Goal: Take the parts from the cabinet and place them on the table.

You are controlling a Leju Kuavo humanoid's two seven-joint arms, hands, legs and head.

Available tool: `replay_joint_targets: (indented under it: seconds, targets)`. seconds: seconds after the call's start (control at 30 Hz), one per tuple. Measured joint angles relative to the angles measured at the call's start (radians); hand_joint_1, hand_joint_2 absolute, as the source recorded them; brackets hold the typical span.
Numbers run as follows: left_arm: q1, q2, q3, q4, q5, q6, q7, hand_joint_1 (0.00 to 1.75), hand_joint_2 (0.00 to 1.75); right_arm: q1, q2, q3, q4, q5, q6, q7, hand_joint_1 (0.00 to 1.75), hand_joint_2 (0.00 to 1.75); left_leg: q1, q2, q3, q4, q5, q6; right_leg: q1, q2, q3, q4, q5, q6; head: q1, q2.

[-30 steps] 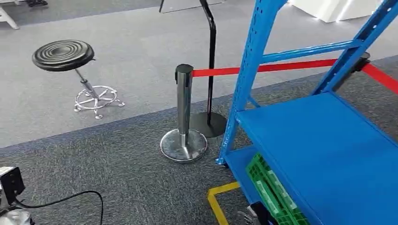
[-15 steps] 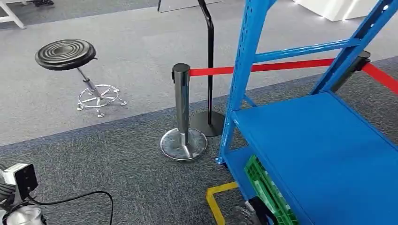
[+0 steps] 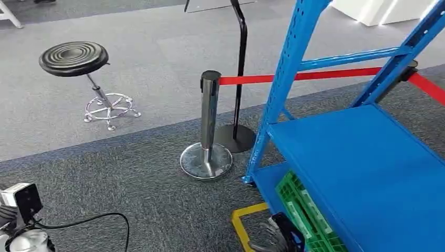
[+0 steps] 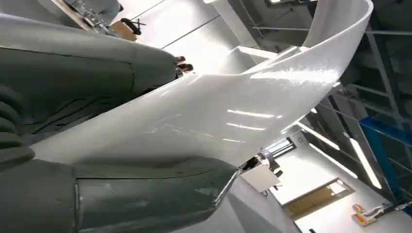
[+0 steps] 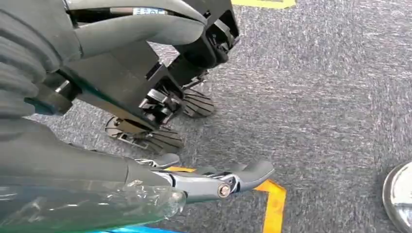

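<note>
The blue cabinet (image 3: 362,173) stands at the right, its middle shelf bare. A green crate (image 3: 307,218) sits on its lowest shelf. In the left wrist view my left hand (image 4: 73,82) grips a long, curved, glossy white part (image 4: 233,111) between its thumb and fingers, and the part arcs away toward the ceiling. My right hand (image 3: 278,236) hangs low beside the crate. In the right wrist view its fingers (image 5: 214,179) are stretched out over the carpet, apart from the thumb, with nothing between them. A glossy greenish surface (image 5: 73,208) lies alongside them; I cannot tell what it is.
A chrome stanchion (image 3: 208,126) with a red belt (image 3: 325,75) stands just left of the cabinet, with a black stand's base (image 3: 236,137) behind it. A black stool (image 3: 73,58) is at the far left. Yellow floor tape (image 3: 241,223) and a black cable (image 3: 89,220) lie on the carpet.
The whole view has shifted a little as the camera moved. My left wrist has come up further into the lower left corner. The right hand has edged into view by the crate.
</note>
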Motion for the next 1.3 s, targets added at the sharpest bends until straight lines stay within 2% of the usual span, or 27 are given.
replay_joint_targets:
  seconds: [0.07, 0.1, 0.17, 0.2, 0.23, 0.27, 0.3, 0.37, 0.4, 0.47, 0.53, 0.57, 0.6, 0.67, 0.7, 0.73, 0.8, 0.87, 0.9, 0.93, 1.03, 1.07, 1.1, 1.2, 1.23, 1.27, 1.3]
  targets:
    - [0.0, 0.0, 0.002, 0.0, 0.0, 0.0, 0.0, 1.75, 1.75, 0.0, 0.0, 0.003, -0.002, 0.003, -0.003, 0.0, 0.0, 1.75, 0.008, 0.001, 0.01, -0.017, 0.01, 0.015, 0.002, -0.016, -0.013, 0.019, -0.016, 0.005, 0.001, 0.0]
    - [-0.002, -0.001, 0.002, 0.0, 0.0, 0.0, 0.0, 1.75, 1.75, -0.002, 0.0, 0.006, -0.002, 0.005, -0.006, 0.0, 0.0, 1.75, 0.008, 0.002, 0.009, -0.016, 0.01, 0.02, 0.005, -0.027, -0.036, 0.069, -0.049, 0.002, 0.004, 0.0]
    - [-0.001, -0.002, 0.004, 0.001, -0.001, 0.0, 0.0, 1.75, 1.75, -0.002, 0.0, 0.009, -0.002, 0.009, -0.01, -0.002, 0.0, 1.75, 0.004, 0.003, 0.008, -0.016, 0.009, 0.022, 0.006, -0.032, -0.121, 0.243, -0.126, -0.001, 0.004, 0.0]
    - [-0.001, -0.002, 0.005, 0.001, -0.002, 0.0, 0.0, 1.75, 1.75, 0.0, 0.0, 0.01, -0.002, 0.01, -0.01, -0.002, 0.0, 1.75, 0.001, 0.003, 0.007, -0.015, 0.008, 0.023, 0.007, -0.032, -0.159, 0.315, -0.149, -0.002, 0.006, 0.0]
    - [0.0, -0.002, 0.006, 0.003, -0.003, 0.0, 0.0, 1.75, 1.75, 0.003, 0.0, 0.013, -0.002, 0.01, -0.01, -0.002, 0.0, 1.75, -0.001, 0.002, 0.008, -0.014, 0.008, 0.024, 0.008, -0.032, -0.178, 0.344, -0.145, -0.004, 0.005, 0.0]
    - [0.0, -0.002, 0.007, 0.003, -0.003, 0.0, 0.0, 1.75, 1.75, 0.004, 0.0, 0.015, -0.002, 0.01, -0.01, -0.002, 0.0, 1.75, -0.002, 0.002, 0.009, -0.014, 0.007, 0.024, 0.009, -0.032, -0.171, 0.323, -0.121, -0.007, 0.005, 0.0]
    - [0.0, -0.002, 0.007, 0.003, -0.003, 0.0, 0.0, 1.75, 1.75, 0.004, 0.0, 0.015, -0.002, 0.01, -0.01, -0.002, 0.0, 1.75, -0.004, 0.0, 0.009, -0.013, 0.006, 0.023, 0.012, -0.032, -0.141, 0.251, -0.074, -0.013, 0.005, 0.0]
    - [0.0, -0.002, 0.007, 0.003, -0.003, 0.0, 0.0, 1.75, 1.75, 0.001, 0.0, 0.015, -0.003, 0.01, -0.01, -0.002, 0.0, 1.75, -0.004, -0.001, 0.011, -0.008, 0.001, 0.017, 0.019, -0.026, -0.049, 0.06, 0.011, -0.029, 0.005, 0.0]
    - [0.0, -0.002, 0.007, 0.003, -0.003, 0.0, 0.0, 1.75, 1.75, -0.002, 0.0, 0.016, -0.003, 0.009, -0.01, -0.002, 0.0, 1.75, -0.009, -0.002, 0.006, -0.005, -0.003, 0.012, 0.021, -0.022, -0.026, 0.032, -0.007, -0.034, 0.005, 0.0]
    - [0.0, -0.001, 0.008, 0.003, -0.008, 0.0, 0.0, 1.75, 1.75, 0.002, 0.002, 0.016, -0.003, 0.009, -0.01, 0.0, 0.0, 1.75, -0.005, -0.002, 0.002, -0.002, -0.001, 0.003, 0.024, -0.024, -0.028, 0.029, 0.0, -0.035, 0.003, 0.0]
    - [0.0, -0.001, 0.011, 0.003, -0.009, 0.0, 0.0, 1.75, 1.75, 0.007, 0.002, 0.017, -0.003, 0.01, -0.012, 0.001, 0.0, 1.75, -0.005, -0.007, 0.003, -0.002, -0.003, -0.01, 0.023, -0.029, -0.025, 0.023, 0.002, -0.045, 0.005, 0.0]
    - [0.002, 0.001, 0.013, 0.003, -0.01, 0.0, 0.0, 1.75, 1.75, 0.007, 0.005, 0.019, -0.003, 0.011, -0.013, 0.001, 0.0, 1.75, -0.002, 0.005, -0.001, 0.01, -0.014, -0.015, 0.017, -0.035, -0.021, 0.018, 0.006, -0.05, 0.006, 0.0]
    - [0.001, 0.0, 0.014, 0.003, -0.011, 0.001, 0.0, 1.75, 1.75, 0.007, 0.005, 0.02, -0.003, 0.012, -0.014, -0.001, 0.0, 1.75, -0.002, 0.023, -0.014, 0.042, -0.04, -0.024, 0.016, -0.037, -0.019, 0.017, 0.004, -0.055, -0.002, 0.0]
    - [0.001, 0.0, 0.015, 0.003, -0.014, 0.001, 0.0, 1.75, 1.75, 0.011, 0.007, 0.022, -0.003, 0.011, -0.01, 0.001, 0.0, 1.75, 0.011, 0.04, -0.085, 0.194, -0.119, -0.039, 0.016, -0.047, -0.017, 0.017, 0.002, -0.058, -0.009, 0.0]
    - [0.001, 0.0, 0.015, 0.003, -0.016, 0.001, 0.0, 1.75, 1.75, 0.014, 0.007, 0.022, -0.003, 0.01, -0.009, 0.002, 0.0, 1.75, 0.016, 0.044, -0.123, 0.268, -0.146, -0.045, 0.016, -0.051, -0.017, 0.018, 0.001, -0.059, -0.009, 0.0]
    - [0.002, 0.0, 0.018, 0.003, -0.019, 0.001, 0.0, 1.75, 1.75, 0.017, 0.007, 0.022, -0.003, 0.009, -0.008, 0.004, 0.0, 1.75, 0.021, 0.045, -0.143, 0.304, -0.148, -0.049, 0.016, -0.062, -0.017, 0.018, 0.0, -0.059, -0.01, 0.0]
    - [0.002, 0.0, 0.02, 0.003, -0.024, 0.001, 0.0, 1.75, 1.75, 0.021, 0.008, 0.023, -0.003, 0.009, -0.005, 0.008, 0.0, 1.75, 0.03, 0.049, -0.119, 0.25, -0.09, -0.056, 0.015, -0.073, -0.013, 0.019, -0.003, -0.056, -0.01, 0.0]
    - [0.002, 0.0, 0.02, 0.003, -0.027, 0.001, 0.0, 1.75, 1.75, 0.022, 0.008, 0.023, -0.003, 0.009, -0.006, 0.011, 0.0, 1.75, 0.035, 0.059, -0.028, 0.068, 0.006, -0.059, 0.011, -0.077, -0.005, 0.023, -0.011, -0.044, -0.01, 0.0]
    - [0.002, 0.0, 0.02, 0.003, -0.029, 0.0, 0.0, 1.75, 1.75, 0.022, 0.008, 0.023, -0.003, 0.009, -0.008, 0.011, 0.0, 1.75, 0.032, 0.069, -0.004, 0.027, -0.002, -0.063, 0.016, -0.081, -0.006, 0.024, -0.014, -0.037, -0.011, 0.0]
    - [0.003, 0.0, 0.02, 0.002, -0.031, 0.0, 0.0, 1.75, 1.75, 0.019, 0.008, 0.023, -0.003, 0.009, -0.008, 0.011, 0.0, 1.75, 0.028, 0.064, -0.003, 0.008, -0.008, -0.051, 0.02, -0.083, -0.01, 0.03, -0.016, -0.032, -0.013, 0.0]
    - [0.007, -0.001, 0.024, 0.001, -0.032, 0.0, 0.0, 1.75, 1.75, 0.021, 0.009, 0.023, -0.003, 0.009, -0.007, 0.01, 0.0, 1.75, 0.022, 0.055, -0.01, 0.016, -0.011, -0.029, 0.016, -0.096, -0.006, 0.025, -0.016, -0.016, -0.01, 0.0]
    - [0.007, -0.002, 0.025, -0.001, -0.034, 0.0, 0.0, 1.75, 1.75, 0.021, 0.01, 0.023, -0.003, 0.009, -0.005, 0.009, 0.0, 1.75, 0.027, 0.049, -0.006, 0.011, -0.006, -0.019, 0.012, -0.093, -0.015, 0.029, -0.025, -0.008, -0.011, 0.0]
    - [0.007, -0.003, 0.025, -0.003, -0.034, 0.001, 0.0, 1.75, 1.75, 0.02, 0.01, 0.024, -0.003, 0.009, -0.005, 0.008, 0.0, 1.75, 0.026, 0.046, -0.005, 0.011, -0.006, -0.014, 0.011, -0.073, -0.025, 0.059, -0.048, -0.005, -0.006, 0.0]
    - [0.008, -0.004, 0.022, -0.005, -0.035, 0.001, 0.0, 1.75, 1.75, 0.02, 0.01, 0.026, -0.003, 0.012, -0.005, 0.001, 0.0, 1.75, 0.018, 0.039, -0.007, 0.012, -0.007, 0.002, 0.015, -0.05, -0.135, 0.285, -0.15, -0.01, -0.001, 0.0]
    - [0.009, -0.004, 0.023, -0.005, -0.035, 0.001, 0.0, 1.75, 1.75, 0.02, 0.01, 0.029, -0.003, 0.012, -0.005, -0.001, 0.0, 1.75, 0.014, 0.033, -0.006, 0.012, -0.008, 0.004, 0.016, -0.047, -0.166, 0.341, -0.163, -0.012, -0.002, 0.0]
    - [0.01, -0.003, 0.023, -0.005, -0.036, 0.001, 0.0, 1.75, 1.75, 0.02, 0.01, 0.031, -0.003, 0.012, -0.004, -0.002, 0.0, 1.75, 0.011, 0.029, -0.005, 0.013, -0.009, 0.005, 0.018, -0.046, -0.175, 0.346, -0.149, -0.016, -0.002, 0.0]
    - [0.01, -0.003, 0.023, -0.005, -0.036, 0.001, 0.0, 1.75, 1.75, 0.019, 0.01, 0.032, -0.003, 0.013, -0.005, -0.002, 0.0, 1.75, 0.008, 0.025, -0.003, 0.013, -0.009, 0.006, 0.021, -0.046, -0.16, 0.305, -0.114, -0.022, -0.002, 0.0]
